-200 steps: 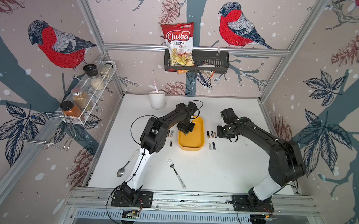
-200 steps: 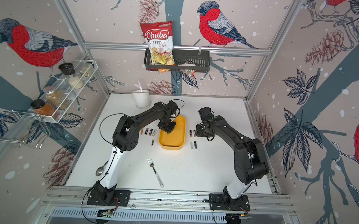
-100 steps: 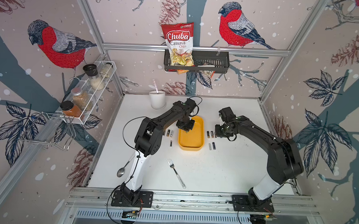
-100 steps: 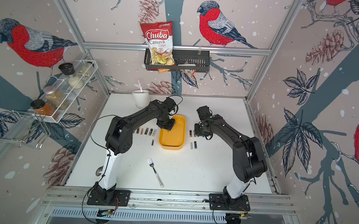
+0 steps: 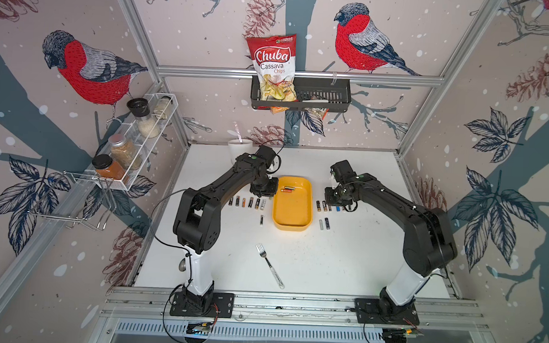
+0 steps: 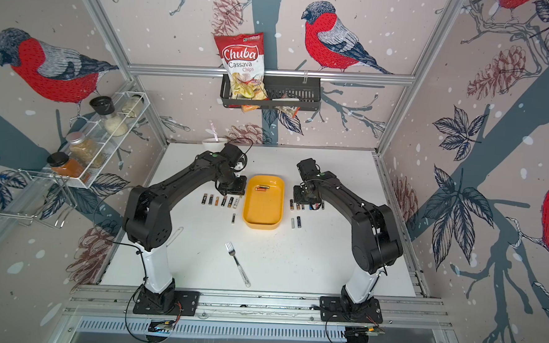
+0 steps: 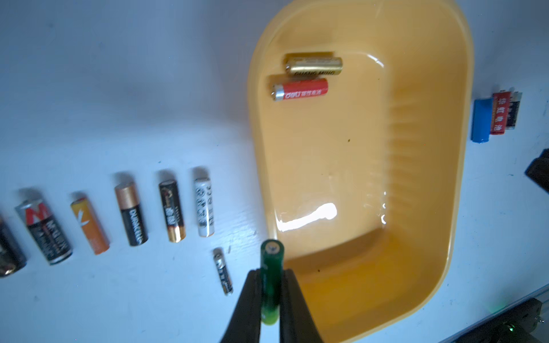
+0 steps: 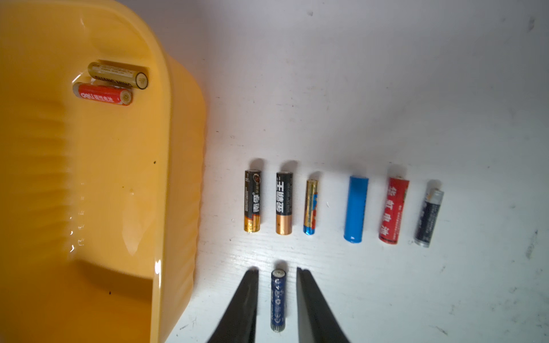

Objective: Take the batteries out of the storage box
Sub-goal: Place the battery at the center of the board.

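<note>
Storage box: yellow, on the white worktop, between the two arms.
Batteries inside: a gold battery and a red battery lie side by side at the box's far end, away from the arm bases.
Left gripper: clenched on a green battery, by the box's edge on the left arm's side.
Left row: batteries in a line beside the box, with one small battery apart from the line.
Right gripper: fingers apart, empty, raised over the worktop; a dark blue battery lies below, nearer the arm bases, just beside the box.
Right row: six batteries in a line on the box's other side.
Fork: in front of the box, well apart.
</note>
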Controlling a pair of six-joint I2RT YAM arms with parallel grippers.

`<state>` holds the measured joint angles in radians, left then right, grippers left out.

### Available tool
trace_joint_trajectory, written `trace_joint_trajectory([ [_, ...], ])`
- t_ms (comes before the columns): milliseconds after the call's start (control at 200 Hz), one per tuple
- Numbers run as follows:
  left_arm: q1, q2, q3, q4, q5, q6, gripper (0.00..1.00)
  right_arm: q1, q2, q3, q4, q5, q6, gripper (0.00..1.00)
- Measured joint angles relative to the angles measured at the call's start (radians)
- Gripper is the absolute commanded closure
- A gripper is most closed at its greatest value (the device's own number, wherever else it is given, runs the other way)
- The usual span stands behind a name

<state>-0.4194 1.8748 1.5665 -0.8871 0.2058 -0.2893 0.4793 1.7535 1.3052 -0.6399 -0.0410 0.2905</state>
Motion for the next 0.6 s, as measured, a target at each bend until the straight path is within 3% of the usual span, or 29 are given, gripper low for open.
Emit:
trace_joint_trajectory([
  [340, 0.050, -0.102, -0.262, 0.054, -0.027, -0.021, 0.88, 0.012, 0.028, 0.044, -0.008, -0.001, -0.003, 0.71],
  [600, 0.050, -0.081, -0.338, 0.110, -0.053, -0.029, 0.88, 0.012, 0.028, 0.044, -0.023, -0.001, -0.004, 0.71],
])
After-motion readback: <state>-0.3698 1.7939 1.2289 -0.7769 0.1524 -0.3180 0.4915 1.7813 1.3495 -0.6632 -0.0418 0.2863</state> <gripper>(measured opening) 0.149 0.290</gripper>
